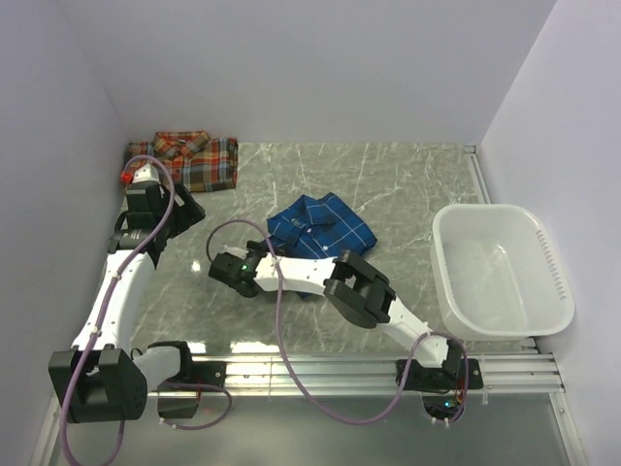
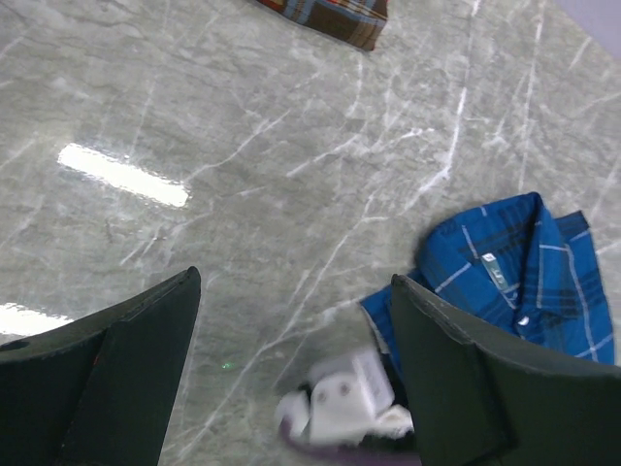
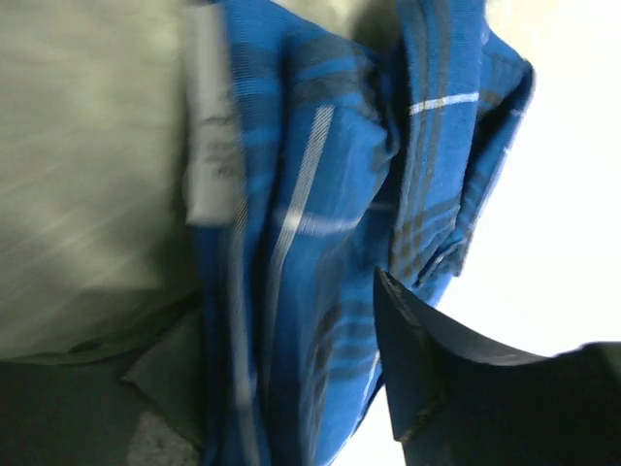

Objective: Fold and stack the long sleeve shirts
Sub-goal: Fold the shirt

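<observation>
- The blue plaid shirt (image 1: 321,225) lies folded near the middle of the grey marble-patterned table (image 1: 408,184), collar up, well apart from the white plastic basket (image 1: 500,272) on the right.
- The right gripper (image 1: 243,269) sits at the shirt's near-left edge. In its wrist view, blue cloth fills the gap beside the one dark finger (image 3: 466,379) that shows clearly. The picture is blurred, so I cannot tell whether the fingers pinch the cloth or stand free of it.
- The left gripper (image 2: 296,286) hangs over bare table with its fingers spread wide and nothing between them; the blue shirt lies off to its right, untouched.
- The red-orange plaid shirt (image 1: 186,161) rests folded in the far left corner — just beyond the left gripper.
</observation>
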Controlling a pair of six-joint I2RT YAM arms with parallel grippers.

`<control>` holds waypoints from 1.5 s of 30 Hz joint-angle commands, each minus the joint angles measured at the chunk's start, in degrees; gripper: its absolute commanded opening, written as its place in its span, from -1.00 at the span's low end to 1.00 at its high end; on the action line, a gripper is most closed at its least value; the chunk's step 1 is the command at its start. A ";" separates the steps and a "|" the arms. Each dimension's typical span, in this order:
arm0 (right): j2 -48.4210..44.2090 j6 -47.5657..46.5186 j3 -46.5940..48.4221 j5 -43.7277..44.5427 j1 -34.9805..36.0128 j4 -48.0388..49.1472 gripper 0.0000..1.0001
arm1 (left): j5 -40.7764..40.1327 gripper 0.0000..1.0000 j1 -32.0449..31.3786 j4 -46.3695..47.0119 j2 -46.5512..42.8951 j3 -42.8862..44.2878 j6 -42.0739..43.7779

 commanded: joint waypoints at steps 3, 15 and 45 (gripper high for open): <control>-11.26 6.89 0.51 -12.89 4.04 -0.87 0.33 | 5.74 0.71 2.04 2.80 -0.52 -0.50 -1.84; -36.31 18.05 -20.12 -30.79 -3.16 6.59 0.12 | 12.23 0.66 1.96 5.16 0.81 -4.70 -8.86; -35.95 24.74 -40.28 -70.48 -18.46 16.71 -0.24 | 11.46 0.24 -19.75 26.09 27.08 -11.13 -27.24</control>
